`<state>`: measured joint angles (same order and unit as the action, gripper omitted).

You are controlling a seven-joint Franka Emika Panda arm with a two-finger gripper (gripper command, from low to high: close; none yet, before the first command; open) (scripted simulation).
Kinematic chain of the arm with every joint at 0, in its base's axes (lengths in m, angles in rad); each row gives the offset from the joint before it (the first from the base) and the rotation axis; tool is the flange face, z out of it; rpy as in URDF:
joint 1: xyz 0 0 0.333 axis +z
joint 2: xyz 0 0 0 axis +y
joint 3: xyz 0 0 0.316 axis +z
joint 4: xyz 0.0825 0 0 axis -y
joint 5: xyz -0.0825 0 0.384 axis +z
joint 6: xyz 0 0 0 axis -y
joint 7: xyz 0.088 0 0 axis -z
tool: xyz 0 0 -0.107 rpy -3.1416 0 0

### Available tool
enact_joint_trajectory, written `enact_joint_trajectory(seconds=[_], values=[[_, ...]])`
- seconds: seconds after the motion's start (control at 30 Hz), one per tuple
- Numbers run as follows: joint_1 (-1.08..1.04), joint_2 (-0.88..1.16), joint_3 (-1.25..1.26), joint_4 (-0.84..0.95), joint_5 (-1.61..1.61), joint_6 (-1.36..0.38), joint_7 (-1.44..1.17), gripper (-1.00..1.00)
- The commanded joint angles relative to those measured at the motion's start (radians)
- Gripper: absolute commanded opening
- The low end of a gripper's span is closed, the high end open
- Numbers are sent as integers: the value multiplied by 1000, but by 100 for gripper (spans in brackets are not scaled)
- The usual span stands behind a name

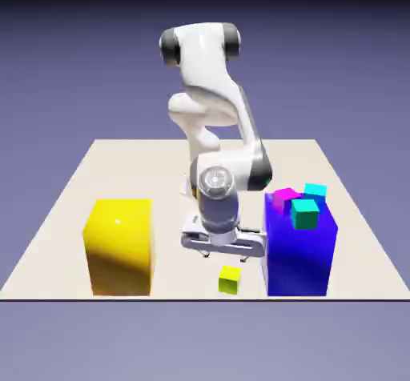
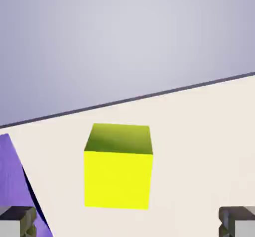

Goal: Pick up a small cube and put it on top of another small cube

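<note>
My gripper (image 1: 224,258) is spread wide with nothing in it. The lime cube (image 1: 230,280) sits on the table (image 1: 72,211) near the front edge, between the yellow block (image 1: 121,247) and the blue block (image 1: 297,251). I should centre over it, square my fingertips to its sides, and descend straight, staying clear of the blue block.

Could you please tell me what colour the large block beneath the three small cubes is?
Deep blue; the block shows best in the exterior view.
</note>
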<state>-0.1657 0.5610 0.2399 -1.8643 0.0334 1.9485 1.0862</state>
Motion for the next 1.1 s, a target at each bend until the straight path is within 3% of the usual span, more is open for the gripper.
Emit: enact_joint_trajectory(seconds=[0.0, 0.1, 0.23, 0.27, 0.47, 0.87, 1.07], values=[[-6, 36, 8, 30, 1, -35, 11, 0], [-13, 80, 17, 67, 2, -77, 24, 0], [0, 147, 9, -19, -6, 76, 24, 0], [0, 147, 9, -19, -6, 76, 24, -100], [-47, 78, 65, 108, -49, -55, 11, -100], [-8, -326, 223, 167, 226, -493, 372, -100], [2, -351, 231, -15, 243, -335, 344, -100]])
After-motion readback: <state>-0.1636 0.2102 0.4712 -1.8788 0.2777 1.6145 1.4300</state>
